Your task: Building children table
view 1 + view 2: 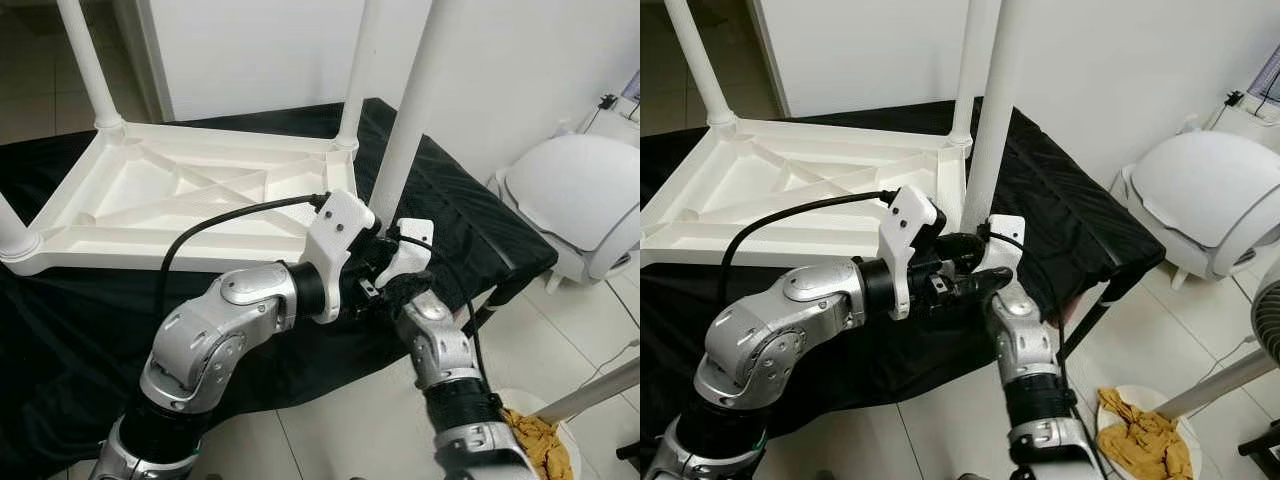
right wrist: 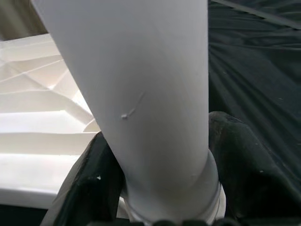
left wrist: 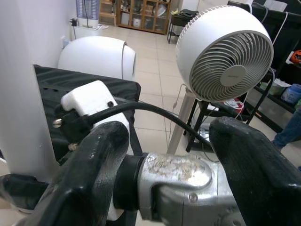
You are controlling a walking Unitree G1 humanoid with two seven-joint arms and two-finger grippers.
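With the upside-down table top (image 1: 190,190) lying on the black cloth (image 1: 460,215) and its other legs already standing, the right gripper (image 2: 155,188) is clasping the near-corner leg (image 1: 415,120) at its base, seemingly seating it, while the left gripper (image 3: 160,174) is straddling the right wrist.

One inverted white table top (image 1: 180,190), four white legs (image 1: 415,110) standing in its corners. One fan (image 3: 223,54). One black cloth (image 1: 470,215).
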